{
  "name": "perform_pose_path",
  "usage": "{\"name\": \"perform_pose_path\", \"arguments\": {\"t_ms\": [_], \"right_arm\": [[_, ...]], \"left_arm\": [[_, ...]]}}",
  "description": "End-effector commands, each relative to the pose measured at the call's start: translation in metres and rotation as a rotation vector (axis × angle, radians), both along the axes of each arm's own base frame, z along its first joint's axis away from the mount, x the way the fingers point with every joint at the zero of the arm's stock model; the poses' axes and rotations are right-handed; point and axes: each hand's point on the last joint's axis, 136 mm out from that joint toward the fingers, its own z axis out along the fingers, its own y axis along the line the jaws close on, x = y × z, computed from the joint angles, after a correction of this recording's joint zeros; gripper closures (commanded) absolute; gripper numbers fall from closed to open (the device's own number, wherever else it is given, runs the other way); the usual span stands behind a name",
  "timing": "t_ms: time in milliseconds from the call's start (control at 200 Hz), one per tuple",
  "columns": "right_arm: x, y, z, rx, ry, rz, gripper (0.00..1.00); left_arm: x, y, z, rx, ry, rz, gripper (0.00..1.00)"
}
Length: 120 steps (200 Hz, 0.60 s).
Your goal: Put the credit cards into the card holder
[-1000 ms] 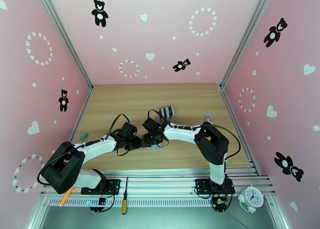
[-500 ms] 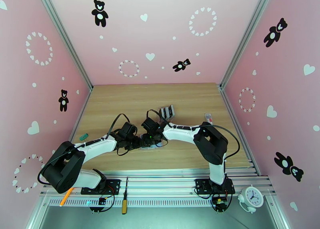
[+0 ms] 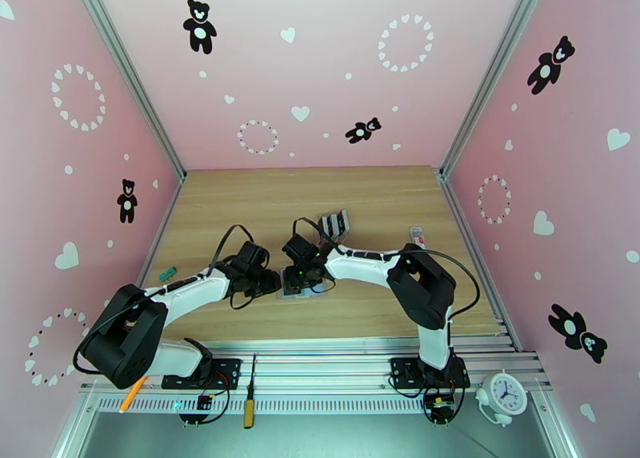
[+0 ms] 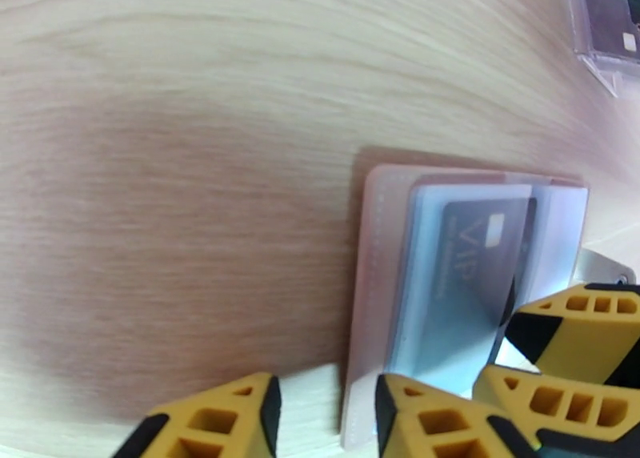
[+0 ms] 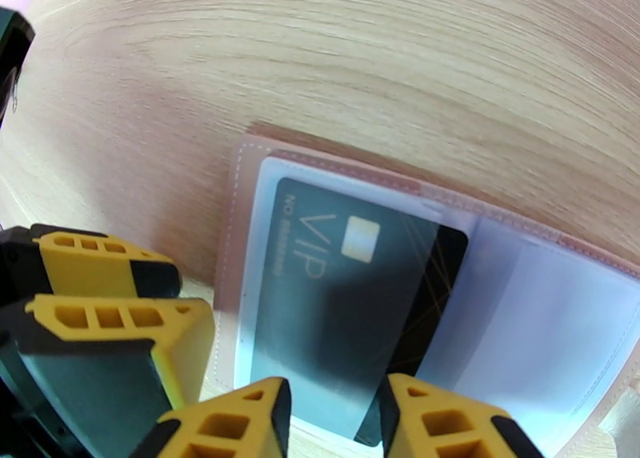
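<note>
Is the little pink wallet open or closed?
Open. The card holder lies spread flat on the table, its clear sleeves facing up, with a dark VIP card showing through one.

"VIP" on the credit card (image 5: 352, 307)

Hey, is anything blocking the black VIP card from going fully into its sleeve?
Nothing visible does. The VIP card sits mostly inside the card holder's clear sleeve, one end sticking out toward the fold.
</note>
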Motion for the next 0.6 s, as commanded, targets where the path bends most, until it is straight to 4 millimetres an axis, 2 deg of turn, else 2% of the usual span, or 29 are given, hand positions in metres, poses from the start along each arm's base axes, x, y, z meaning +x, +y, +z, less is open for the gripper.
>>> {"name": "perform_pose_path", "arguments": {"t_ms": [0,295,596], "right_arm": [[0.006,0.003,-0.003,-0.016,-0.006,0.001,0.65],[0.008,0.006,-0.006,-0.023,0.001,0.004,0.65],[0.013,-0.006,0.010,-0.031,-0.041,-0.011,0.64]], "left_arm": [[0.002,0.007,0.002,0.025,-0.013,-0.002,0.61],[0.006,0.010,-0.001,0.025,-0.010,0.003,0.64],[0.007,0.006,-0.001,0.007,-0.007,-0.003,0.69]]}}
